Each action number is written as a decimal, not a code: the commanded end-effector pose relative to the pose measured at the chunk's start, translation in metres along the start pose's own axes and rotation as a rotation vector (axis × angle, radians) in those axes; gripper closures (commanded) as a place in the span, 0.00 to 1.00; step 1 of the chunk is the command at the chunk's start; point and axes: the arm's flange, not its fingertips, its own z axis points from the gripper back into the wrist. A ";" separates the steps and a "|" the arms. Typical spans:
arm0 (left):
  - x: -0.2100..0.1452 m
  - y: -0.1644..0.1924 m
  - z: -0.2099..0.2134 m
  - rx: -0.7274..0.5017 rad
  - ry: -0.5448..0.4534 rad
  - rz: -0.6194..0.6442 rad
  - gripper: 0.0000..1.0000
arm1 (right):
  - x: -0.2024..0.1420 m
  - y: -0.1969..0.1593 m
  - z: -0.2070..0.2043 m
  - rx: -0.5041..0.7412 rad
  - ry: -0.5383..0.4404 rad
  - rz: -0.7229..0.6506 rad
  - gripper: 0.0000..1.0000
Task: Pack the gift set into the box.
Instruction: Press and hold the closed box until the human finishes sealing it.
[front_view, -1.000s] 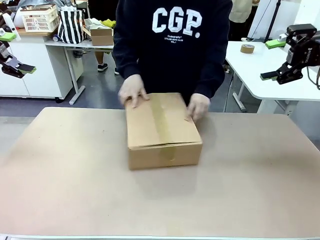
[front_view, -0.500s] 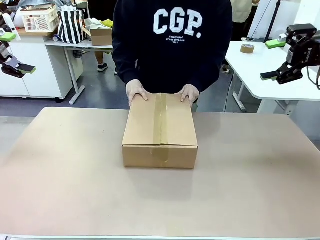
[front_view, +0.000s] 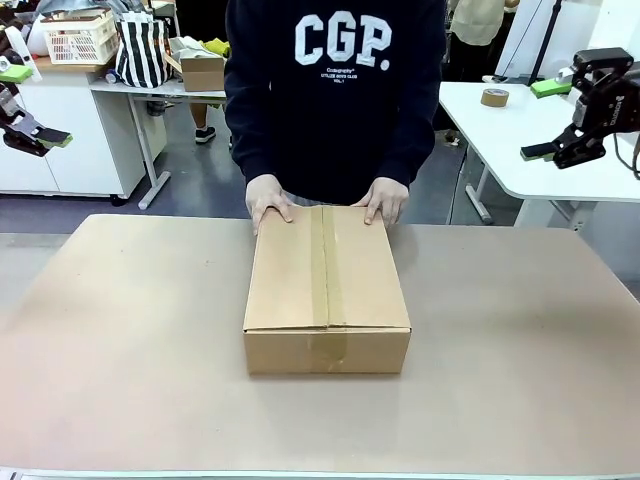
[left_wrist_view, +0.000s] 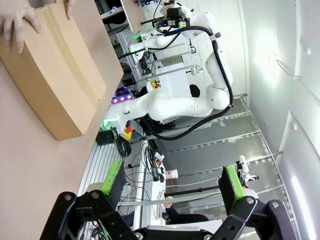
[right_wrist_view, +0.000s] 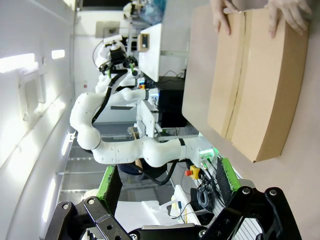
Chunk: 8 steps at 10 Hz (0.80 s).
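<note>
Here there is one box (front_view: 326, 285), shut and taped along its top seam, lying mid-counter (front_view: 120, 350) with its far edge under the person's two hands, one (front_view: 268, 203) at the far left corner, the other (front_view: 383, 199) at the far right. Two pincers hang off to the sides, left pincer (front_view: 28, 130) and right pincer (front_view: 560, 140), both spread wide and empty. The tan counter is matte; white desks (front_view: 540, 140) stand beyond.

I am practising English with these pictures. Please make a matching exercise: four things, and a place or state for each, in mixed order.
Things:
1. box
2. person's hands
3. left gripper
4. tape roll

Places or states:
a. open, raised at the table's side
b. on the white side table
c. taped shut, mid-table
d. on the box's far edge

Pairs: 1-c, 2-d, 3-a, 4-b
</note>
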 end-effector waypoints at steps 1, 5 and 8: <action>-0.004 -0.007 0.007 -0.005 0.002 -0.001 0.00 | 0.001 0.003 0.001 0.019 -0.002 0.007 0.00; -0.004 -0.007 0.007 -0.005 0.002 -0.001 0.00 | 0.001 0.003 0.001 0.019 -0.002 0.007 0.00; -0.004 -0.007 0.007 -0.005 0.002 -0.001 0.00 | 0.001 0.003 0.001 0.019 -0.002 0.007 0.00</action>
